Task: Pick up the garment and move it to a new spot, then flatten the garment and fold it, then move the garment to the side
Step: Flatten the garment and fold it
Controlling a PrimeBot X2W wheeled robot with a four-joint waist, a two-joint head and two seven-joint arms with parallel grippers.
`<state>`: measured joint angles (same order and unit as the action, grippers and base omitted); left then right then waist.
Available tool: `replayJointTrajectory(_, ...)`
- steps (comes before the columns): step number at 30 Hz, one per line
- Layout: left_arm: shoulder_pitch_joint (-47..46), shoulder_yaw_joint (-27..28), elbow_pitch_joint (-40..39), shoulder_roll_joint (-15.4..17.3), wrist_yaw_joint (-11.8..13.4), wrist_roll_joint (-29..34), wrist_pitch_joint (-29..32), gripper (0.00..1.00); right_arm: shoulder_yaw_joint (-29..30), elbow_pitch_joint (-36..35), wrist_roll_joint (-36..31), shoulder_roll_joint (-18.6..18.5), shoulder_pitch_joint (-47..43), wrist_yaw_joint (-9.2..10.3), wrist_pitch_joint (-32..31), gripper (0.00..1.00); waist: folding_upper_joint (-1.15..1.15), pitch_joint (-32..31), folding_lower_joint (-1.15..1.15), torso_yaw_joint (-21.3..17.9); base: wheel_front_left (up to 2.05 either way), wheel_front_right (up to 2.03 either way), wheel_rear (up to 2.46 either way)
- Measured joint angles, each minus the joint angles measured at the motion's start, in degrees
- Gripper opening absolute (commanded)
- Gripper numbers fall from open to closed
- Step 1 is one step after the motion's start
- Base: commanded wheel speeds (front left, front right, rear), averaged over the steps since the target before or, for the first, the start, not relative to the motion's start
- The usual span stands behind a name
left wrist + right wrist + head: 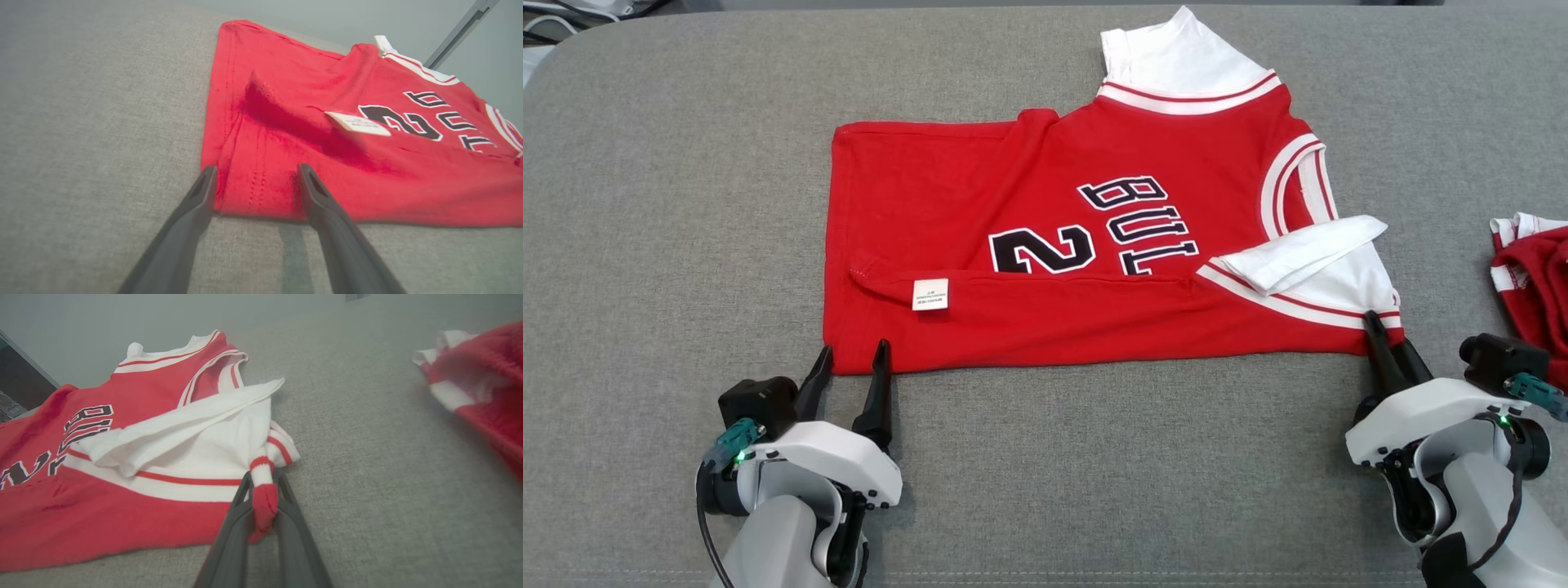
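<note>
The garment (1086,245) is a red jersey with white sleeves and black lettering, lying flat on the grey cushion with its near long edge folded over. My left gripper (854,359) stands open at the garment's (327,163) near left corner, one finger on each side of the hem. The left gripper (255,171) has its fingertips touching the cloth edge. My right gripper (1376,327) is shut on the garment's (122,457) near right corner, by the white sleeve band. A pinched roll of red and white cloth sits between the right gripper (263,477) fingers.
A second red and white piece of clothing (1535,269) lies bunched at the right edge, close to my right wrist. The grey cushion (686,245) spreads wide on the left and in front of the garment.
</note>
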<state>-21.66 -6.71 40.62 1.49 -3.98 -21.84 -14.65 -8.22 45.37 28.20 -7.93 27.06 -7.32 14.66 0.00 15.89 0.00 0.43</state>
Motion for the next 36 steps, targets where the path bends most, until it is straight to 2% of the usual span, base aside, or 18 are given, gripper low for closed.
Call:
replayJointTrajectory(13, -1.18, 3.08, 0.83, -0.07, 0.59, 3.97, 0.00, 1.00, -0.59, -0.13, 0.00, 0.12, 0.68, 0.00, 0.00, 0.00, 0.00, 0.86, 0.00, -0.70, 0.00, 0.00, 0.00)
replayJointTrajectory(15, -1.18, 3.32, 1.60, -0.03, 0.52, 4.10, 0.00, 0.55, -1.11, -0.13, 0.02, 0.10, 0.74, 0.00, 0.00, 0.00, 0.00, 0.86, 0.00, -0.80, 0.00, 0.00, 0.00)
replayJointTrajectory(16, -1.18, 3.38, 1.69, -0.04, 0.52, 4.10, 0.00, 0.10, -1.16, -0.13, 0.03, 0.10, 0.76, 0.00, 0.00, 0.00, 0.00, 0.86, 0.00, -0.82, 0.00, 0.00, 0.00)
replayJointTrajectory(17, -1.18, 3.44, 1.69, -0.04, 0.51, 4.10, 0.00, 0.00, -1.19, -0.13, 0.03, 0.09, 0.79, 0.00, 0.00, 0.00, 0.00, 0.86, 0.00, -0.82, 0.00, 0.00, 0.00)
replayJointTrajectory(30, -0.61, 4.10, 0.12, -0.09, 0.04, 4.08, 0.00, 0.00, -0.04, -0.05, 0.03, -0.02, 0.74, 0.00, 0.00, 0.00, 0.00, -0.63, 0.00, -0.22, 0.00, 0.00, 0.00)
replayJointTrajectory(36, 3.14, 4.17, -1.13, -0.14, 0.04, 3.52, 0.00, 0.00, 0.59, -0.11, 0.03, 0.05, -0.17, 0.00, 0.00, 0.00, 0.00, -2.79, 0.00, -0.16, 0.00, 0.00, 0.00)
